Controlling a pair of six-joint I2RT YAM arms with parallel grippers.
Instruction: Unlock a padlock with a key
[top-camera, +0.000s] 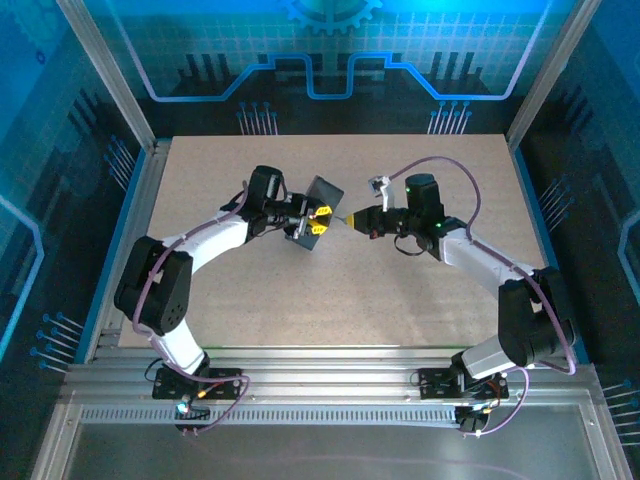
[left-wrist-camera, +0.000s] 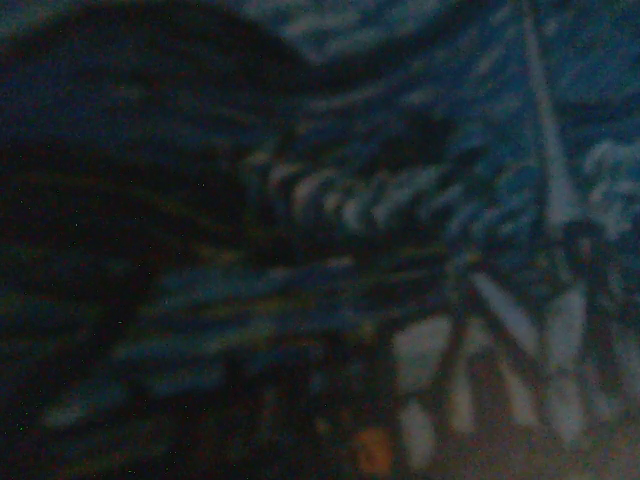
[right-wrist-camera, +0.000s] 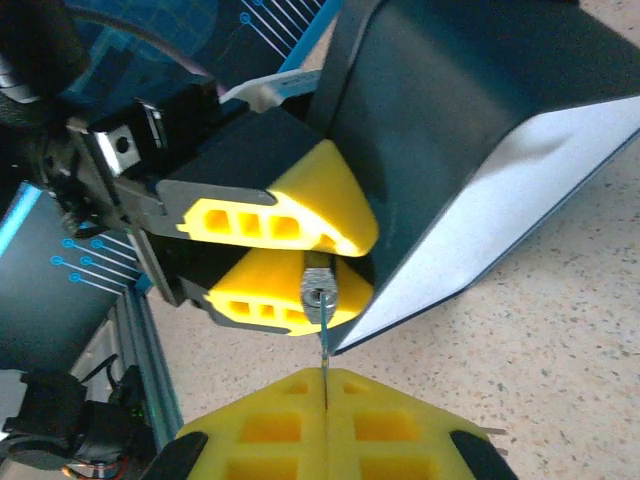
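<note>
Right jaws on key (right-wrist-camera: 324, 352), at padlock (right-wrist-camera: 318, 284)

**Padlock and key: position and state**

The padlock (right-wrist-camera: 317, 284) is a very small grey metal body. It is clamped between the two yellow fingers of the left gripper (right-wrist-camera: 350, 255), and only its lower end projects from between them. That end carries a round feature facing downward in the right wrist view. The shackle is hidden behind the fingers.

The key (right-wrist-camera: 324, 350) is a slim silver blade seen edge-on. It stands upright in the same view and is pinched in the closed seam of the right gripper (right-wrist-camera: 325, 385). Its tip meets the round feature on the padlock. Whether the tip has entered cannot be determined.
</note>
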